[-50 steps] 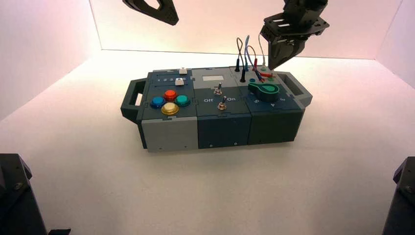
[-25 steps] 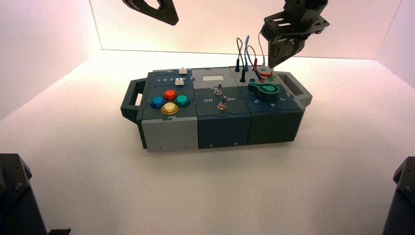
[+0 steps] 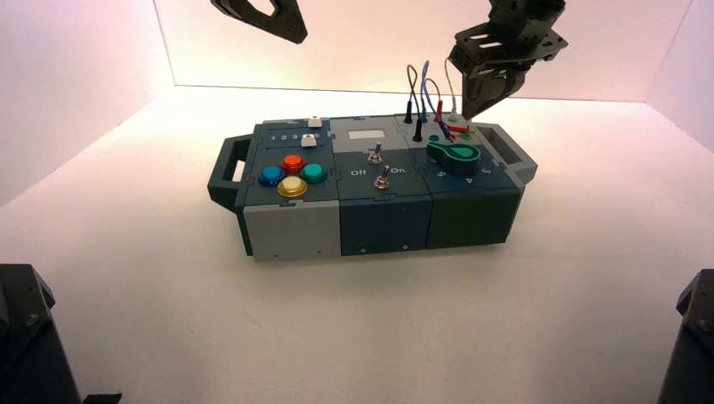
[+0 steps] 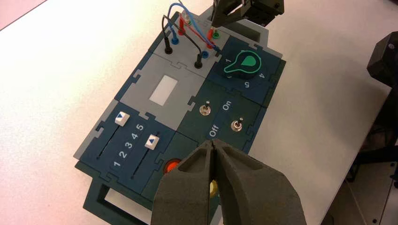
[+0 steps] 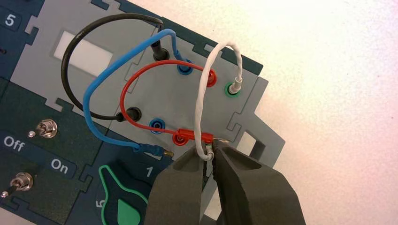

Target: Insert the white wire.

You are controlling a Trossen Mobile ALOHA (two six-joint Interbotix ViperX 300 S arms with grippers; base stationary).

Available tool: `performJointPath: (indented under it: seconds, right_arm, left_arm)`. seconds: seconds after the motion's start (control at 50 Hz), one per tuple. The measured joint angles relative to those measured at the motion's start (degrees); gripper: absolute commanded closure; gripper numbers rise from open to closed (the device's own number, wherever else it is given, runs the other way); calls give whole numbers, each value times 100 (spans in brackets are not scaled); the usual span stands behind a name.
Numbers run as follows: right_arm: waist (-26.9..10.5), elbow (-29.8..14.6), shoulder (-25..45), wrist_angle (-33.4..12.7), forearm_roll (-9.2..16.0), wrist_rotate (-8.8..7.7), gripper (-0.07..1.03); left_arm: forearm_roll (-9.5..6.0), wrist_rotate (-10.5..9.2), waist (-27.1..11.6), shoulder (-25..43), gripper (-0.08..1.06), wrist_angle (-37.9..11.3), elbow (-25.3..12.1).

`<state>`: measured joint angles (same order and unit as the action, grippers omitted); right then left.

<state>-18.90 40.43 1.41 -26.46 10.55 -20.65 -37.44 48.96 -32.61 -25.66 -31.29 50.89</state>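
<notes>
The white wire (image 5: pixel 199 112) arches up from a green socket (image 5: pixel 233 88) on the grey wire panel at the box's back right corner. Its other plug is pinched between the fingers of my right gripper (image 5: pixel 210 154), which is shut on it just above the panel's edge, next to a red plug lying flat (image 5: pixel 190 136). In the high view the right gripper (image 3: pixel 468 111) hangs over that corner beside the white wire (image 3: pixel 447 84). My left gripper (image 4: pixel 214 146) is shut and empty, held high over the box's left side (image 3: pixel 282 25).
Black (image 5: pixel 70 70), blue (image 5: pixel 101 84) and red (image 5: pixel 136 79) looped wires share the panel; a blue plug (image 5: pixel 157 150) lies loose. A green knob (image 3: pixel 455 156), two toggle switches (image 4: pixel 205 109), two sliders (image 4: pixel 121 118) and coloured buttons (image 3: pixel 292 174) sit on the box (image 3: pixel 379 223).
The right gripper has shifted only very slightly over the wire panel, still holding the white plug. The left arm has not moved.
</notes>
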Motion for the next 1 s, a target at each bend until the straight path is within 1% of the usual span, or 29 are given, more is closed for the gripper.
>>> performJointPath:
  seconds: [0.46,0.7,1.0]
  right_arm:
    - [0,53,62,35,-26,0,98]
    - [-9,53,132,-62,-105,0,98]
    - [-9,0,246,-114,-114,0,98]
  left_arm:
    - [0,9,0,0,101,-9,0]
    - [0,9,-9,0,101,-9,0]
    - [9,9,0,-9,101,0,0]
